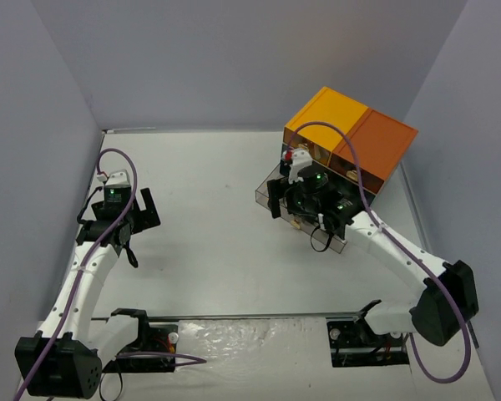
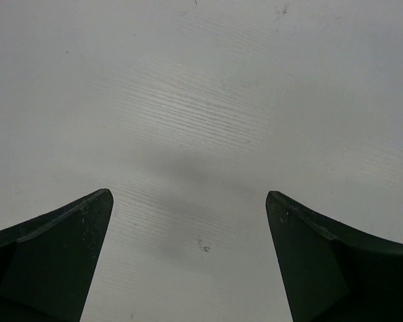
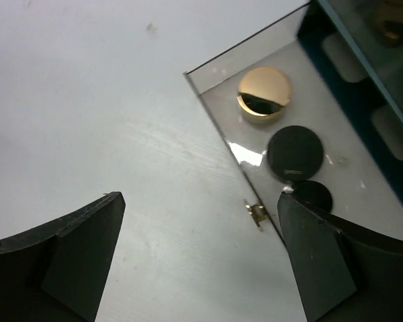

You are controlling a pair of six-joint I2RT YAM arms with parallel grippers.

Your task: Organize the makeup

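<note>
Nearest me on the left, the left pincer (image 2: 188, 194) hangs wide over bare table (image 2: 201, 80), holding nothing and with no makeup under it or near it.

Farther off to the right, the right pincer (image 3: 200, 196) is also spread wide and empty. It hovers over the near left corner of the clear drawer (image 3: 336, 100), which is pulled out of the orange-topped box (image 1: 351, 134). One finger sits over the table and the other over the drawer floor.

Three items lie in a row in that drawer: a tan compact (image 3: 264, 90) farthest in, a round black jar (image 3: 295, 152) just beside it, and a smaller black jar (image 3: 314, 194) half hidden behind my right finger. None of them touches the pincer.

From above I spot no loose brushes or sticks on the table, so I judge the sorting to be close to done. Whatever sits deeper in the box is too dark to make out. What seems left is to back the right arm away and push the drawer shut.
</note>
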